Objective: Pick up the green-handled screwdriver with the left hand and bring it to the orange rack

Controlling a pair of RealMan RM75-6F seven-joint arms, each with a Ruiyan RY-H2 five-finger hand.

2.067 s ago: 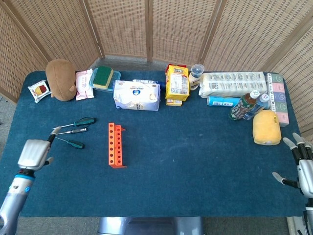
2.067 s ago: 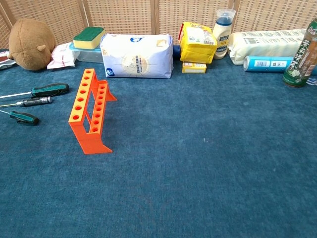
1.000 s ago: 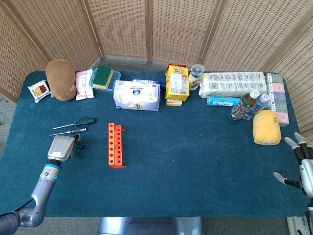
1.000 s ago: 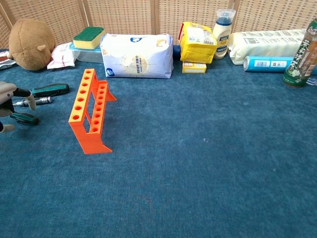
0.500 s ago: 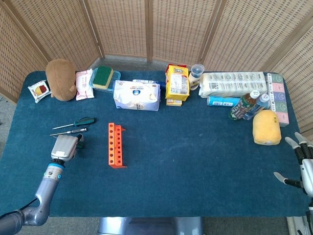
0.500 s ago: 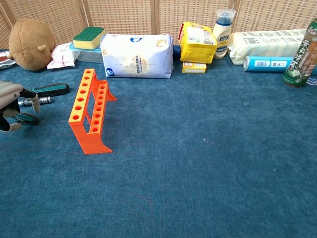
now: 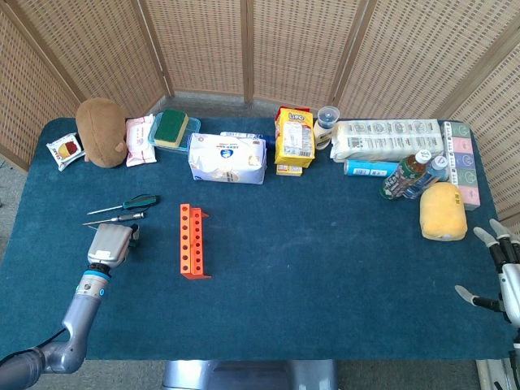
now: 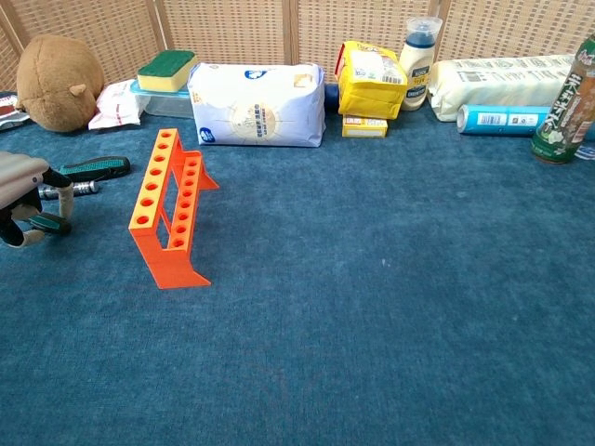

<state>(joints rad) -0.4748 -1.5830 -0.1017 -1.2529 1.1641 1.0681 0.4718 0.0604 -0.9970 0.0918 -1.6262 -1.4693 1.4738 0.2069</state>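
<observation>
A small green-handled screwdriver (image 8: 46, 223) lies on the blue cloth at the left. My left hand (image 8: 26, 190) hovers right over it, one finger (image 8: 63, 199) and the thumb curled down on either side of the handle, without a plain grip. In the head view the left hand (image 7: 110, 243) hides this tool. A larger green-and-black screwdriver (image 7: 136, 201) and a thin dark one (image 7: 120, 217) lie just behind. The orange rack (image 7: 192, 241) stands to the right of the hand, also seen as the orange rack (image 8: 170, 209). My right hand (image 7: 500, 272) is held open at the table's right edge.
Along the back stand a brown plush (image 7: 101, 132), a sponge in a box (image 7: 171, 128), a white bag (image 7: 227, 158), a yellow packet (image 7: 294, 138), a jar (image 7: 327, 122), a white roll pack (image 7: 390, 138), bottles (image 7: 410, 175) and a yellow plush (image 7: 443, 211).
The left hand came in from the table's front left corner to the small screwdriver and lowered over it; in the last half second it shifted slightly right. The right hand stayed put.
</observation>
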